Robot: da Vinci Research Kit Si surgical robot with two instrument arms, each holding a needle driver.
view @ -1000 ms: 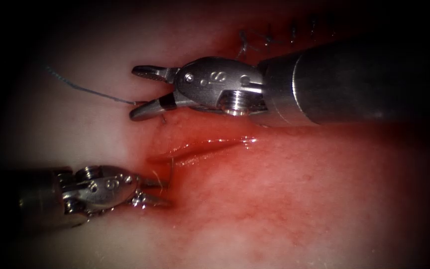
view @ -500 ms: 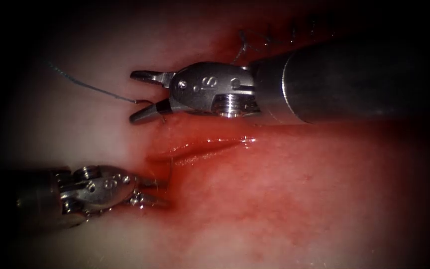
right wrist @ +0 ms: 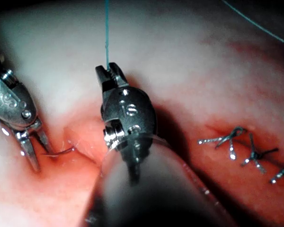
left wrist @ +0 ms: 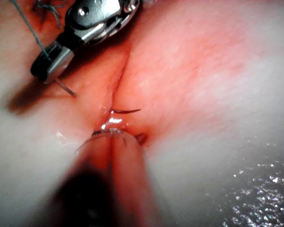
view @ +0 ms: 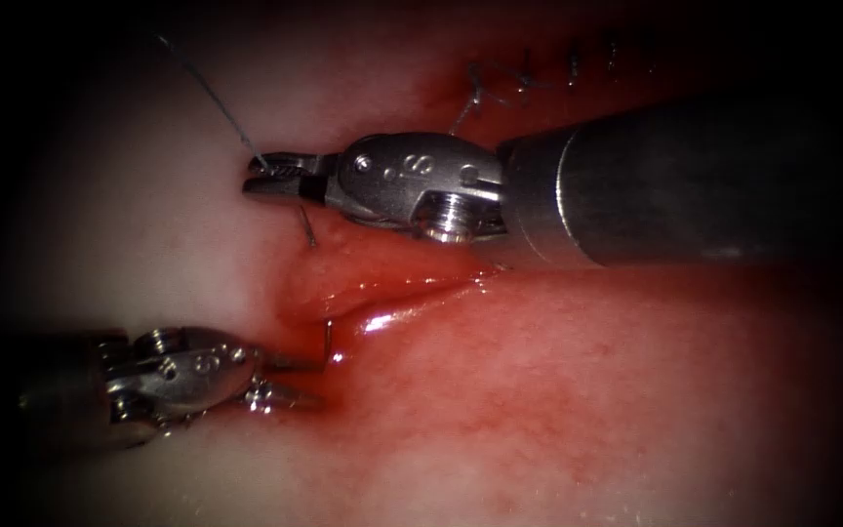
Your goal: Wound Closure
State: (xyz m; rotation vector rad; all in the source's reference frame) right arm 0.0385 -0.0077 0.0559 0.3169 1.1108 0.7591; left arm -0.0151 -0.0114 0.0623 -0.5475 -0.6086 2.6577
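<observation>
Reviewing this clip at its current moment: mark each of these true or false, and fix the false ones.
1. The right gripper is shut on the thread. True.
2. The left gripper is clamped on the needle. False: its jaws are open and hold nothing.
3. The needle sits in the tissue at the cut, part of its curve showing. True.
4. Finished stitches lie behind the right gripper, further along the cut. True.
5. The thread runs from the right gripper toward the left gripper. False: it runs up and away to the left.
</observation>
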